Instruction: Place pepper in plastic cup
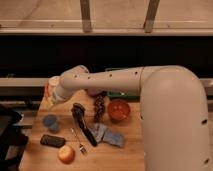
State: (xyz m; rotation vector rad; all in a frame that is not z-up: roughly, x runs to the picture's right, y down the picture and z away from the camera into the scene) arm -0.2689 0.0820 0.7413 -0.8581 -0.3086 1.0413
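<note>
"Pepper (78, 141) first — where is it?"
"Around the worktop (117, 159), a slim thing right by the tool (88, 136). Touching or not, I can't tell."
"And the tool?"
"Can't tell whether it's gripping the pepper."
"So?"
"I'd check the grip. If it has the pepper, keep it shut; if not, close on it first. Then carry it over to the cup (50, 121) — release low, point down, inside the rim."

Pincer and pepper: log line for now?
pincer: over table, grip unclear | pepper: by pincer, held or not unclear | plastic cup: upright, apart from both | stage: grasp to be checked
</note>
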